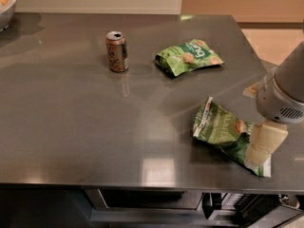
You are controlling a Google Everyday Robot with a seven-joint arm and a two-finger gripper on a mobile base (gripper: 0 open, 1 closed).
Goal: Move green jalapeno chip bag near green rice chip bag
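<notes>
The crinkled, dark green jalapeno chip bag with white sealed end strips lies flat near the front right corner of the smooth, reflective grey metal bench, well apart from the puffy lime-green rice chip bag farther back. The cream, blocky pincer sits over the jalapeno bag's right end, close to the front edge; whether it grips cannot be told. A dented cylindrical can stands upright left of the rice bag, with broad bare metal between the two bags.
</notes>
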